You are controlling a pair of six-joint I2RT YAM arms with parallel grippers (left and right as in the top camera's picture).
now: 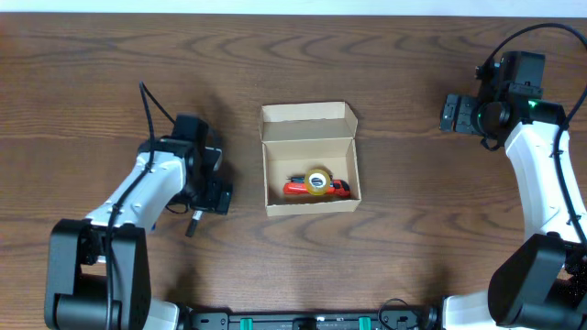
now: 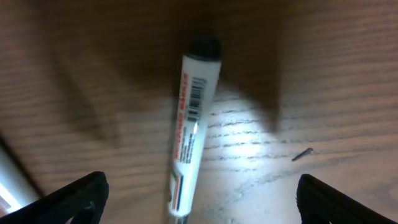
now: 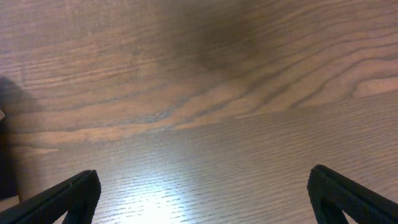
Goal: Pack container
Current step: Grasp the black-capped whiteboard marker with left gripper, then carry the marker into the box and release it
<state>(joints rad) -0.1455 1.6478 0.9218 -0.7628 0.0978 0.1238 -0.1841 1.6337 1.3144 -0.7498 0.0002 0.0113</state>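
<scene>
Wide-open left jaws over a white marker (image 2: 194,124), right jaws open too, container (image 1: 308,156) well apart between both.

We're looking at a dark wood bench (image 1: 413,229) with strong grain, smooth enough to throw glare. The container (image 1: 309,147) is plain tan cardboard, matt all over. The marker (image 2: 191,124) at the bench's 9 o'clock looks like glossy white plastic with a black cap. The left gripper (image 2: 199,202) has matt black fingers (image 2: 78,196).
</scene>
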